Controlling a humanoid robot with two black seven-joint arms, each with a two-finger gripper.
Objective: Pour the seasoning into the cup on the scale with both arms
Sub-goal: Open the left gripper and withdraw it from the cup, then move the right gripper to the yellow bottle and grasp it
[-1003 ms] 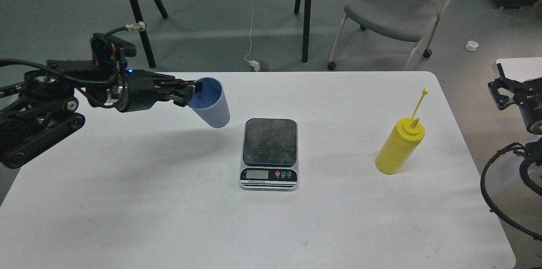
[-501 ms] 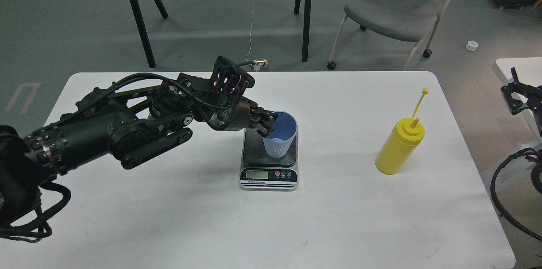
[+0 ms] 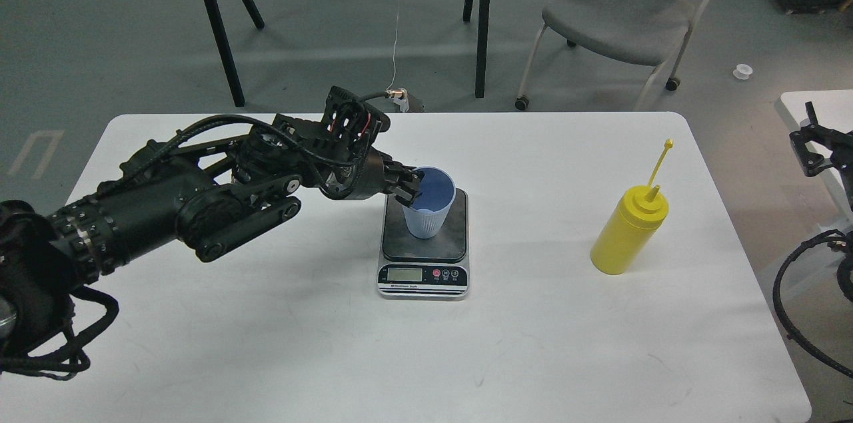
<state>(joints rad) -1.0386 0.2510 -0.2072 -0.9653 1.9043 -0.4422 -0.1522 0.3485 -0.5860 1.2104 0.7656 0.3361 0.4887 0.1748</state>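
Note:
The light-blue ribbed cup (image 3: 428, 204) stands upright on the dark platform of the scale (image 3: 424, 243), near its back middle. My left gripper (image 3: 410, 188) is shut on the cup's left rim, one finger inside and one outside. The yellow seasoning bottle (image 3: 628, 227) stands upright on the table to the right of the scale, its cap strap sticking up. My right gripper (image 3: 810, 146) hangs at the right edge of the view, off the table and far from the bottle; its fingers look spread and empty.
The white table (image 3: 426, 343) carries only the scale, cup and bottle. My left arm lies across its left half. A grey chair (image 3: 620, 16) and black table legs (image 3: 216, 16) stand on the floor behind.
My left arm swung right from the table's left side, carrying the cup onto the scale. In the last half second the cup shifted slightly left and back on the platform.

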